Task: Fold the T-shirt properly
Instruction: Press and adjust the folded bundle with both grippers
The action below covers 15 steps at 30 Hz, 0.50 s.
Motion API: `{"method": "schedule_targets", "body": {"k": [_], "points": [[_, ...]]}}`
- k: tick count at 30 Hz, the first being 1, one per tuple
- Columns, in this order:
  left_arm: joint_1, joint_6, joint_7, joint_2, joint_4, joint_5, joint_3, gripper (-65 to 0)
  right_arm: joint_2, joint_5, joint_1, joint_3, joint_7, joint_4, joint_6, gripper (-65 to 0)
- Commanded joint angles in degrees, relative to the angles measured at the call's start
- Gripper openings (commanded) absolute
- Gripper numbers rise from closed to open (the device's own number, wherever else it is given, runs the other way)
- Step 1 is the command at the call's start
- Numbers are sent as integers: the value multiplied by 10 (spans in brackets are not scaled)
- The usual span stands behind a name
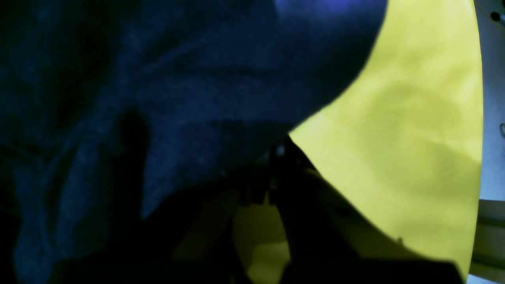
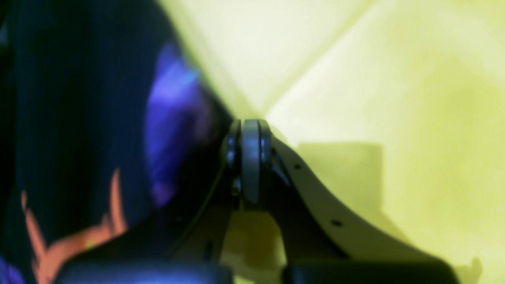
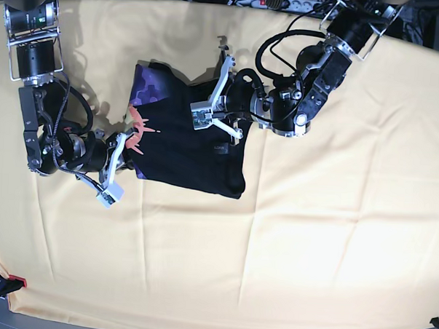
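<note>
Both grippers are closed. From the right wrist view, the right gripper (image 2: 250,157) has its jaws pressed together with cloth pinched at their tips, and it sits at the edge of the T-shirt (image 3: 187,145), just beside the purple and orange print. The left gripper (image 3: 215,120) is over the upper middle of the shirt; its wrist view is too dark to show if cloth is held between the jaws, so I cannot tell this.

The T-shirt is held up above the desk (image 3: 311,234), which is covered with a yellow cloth, a little above and left of the middle. It is already a compact dark bundle, roughly rectangular, with the print showing at its left end.

I judge that the folding is in a late step, maybe the last fold or the smoothing. The next move calls for a clear grip on a free edge, then bringing it over evenly so that the sides match and no wrinkle stays.
</note>
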<state>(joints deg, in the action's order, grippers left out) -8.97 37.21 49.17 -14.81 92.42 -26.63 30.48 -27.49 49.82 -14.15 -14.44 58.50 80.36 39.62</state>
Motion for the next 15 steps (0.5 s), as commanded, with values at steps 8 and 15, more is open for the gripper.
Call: {"method": "schedule_targets", "body": {"k": [8, 15], "points": [[-69, -8, -35, -36, -34, 64, -3, -650, -25, 88, 107, 100, 7, 140, 4, -650], [-126, -8, -184, -33, -168, 81, -3, -650, 45, 93, 248, 216, 7, 213, 4, -650]]}}
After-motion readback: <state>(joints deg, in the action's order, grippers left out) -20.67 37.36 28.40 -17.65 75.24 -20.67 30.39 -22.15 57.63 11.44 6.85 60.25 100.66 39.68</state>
